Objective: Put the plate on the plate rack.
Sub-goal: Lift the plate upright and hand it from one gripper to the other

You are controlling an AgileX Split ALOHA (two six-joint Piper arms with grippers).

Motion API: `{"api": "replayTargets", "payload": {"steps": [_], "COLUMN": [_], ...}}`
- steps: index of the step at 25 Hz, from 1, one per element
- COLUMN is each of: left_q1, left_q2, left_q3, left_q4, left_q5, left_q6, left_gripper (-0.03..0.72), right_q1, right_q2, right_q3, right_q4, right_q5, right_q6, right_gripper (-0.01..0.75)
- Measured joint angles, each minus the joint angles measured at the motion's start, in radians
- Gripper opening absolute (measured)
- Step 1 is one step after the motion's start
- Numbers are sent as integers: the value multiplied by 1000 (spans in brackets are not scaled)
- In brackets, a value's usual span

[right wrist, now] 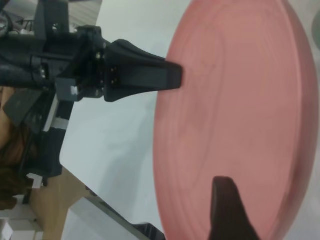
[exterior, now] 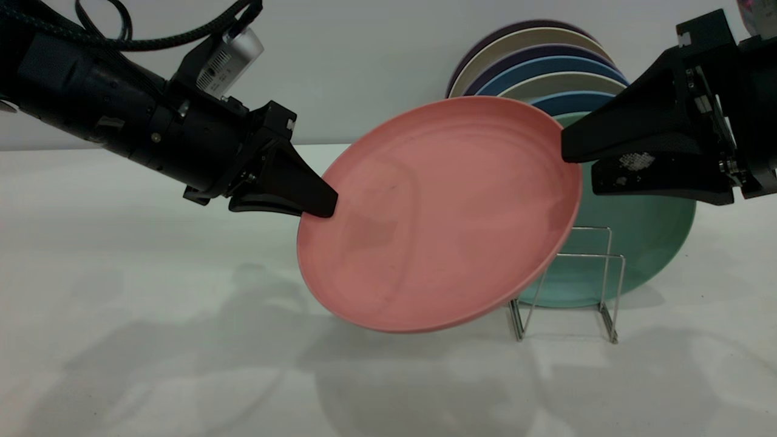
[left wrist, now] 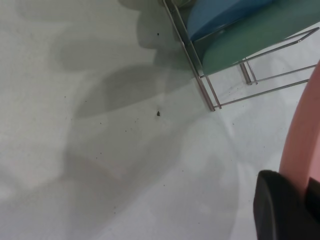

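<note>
From my remote station: above the matte white surface [exterior: 152, 364], my left tool [exterior: 318, 206] pinches, and my still-open right tool [exterior: 573, 161] is at, opposite rims of the tilted, smooth salmon-pink plate [exterior: 443, 212], held aloft before the thin wire plate rack [exterior: 598, 285]; behind, a teal plate [exterior: 643, 243], stacked plates [exterior: 540, 60], pale wall [exterior: 364, 60].

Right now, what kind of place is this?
Probably a robot test table posing as a kitchen: one of two black robot arms holds a pink plate above a plain white table, beside a wire plate rack with a teal-green plate.
</note>
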Motion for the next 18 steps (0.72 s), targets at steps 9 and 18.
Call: {"api": "replayTargets", "payload": {"steps": [9,18], "left_q1": [-25,-87], "left_q2": [0,0], "left_q3": [0,0], "left_q4": [-6,-11], "left_q5": [-5,-21], "left_q6": [0,1], "left_gripper": [12,12], "right_q1": [61,147], "right_q2": [52,130], "right_q3": [0,0], "right_q4": [6,133], "right_q5": [-28,-64], "right_q6": [15,-82], "right_gripper": [457,371]}}
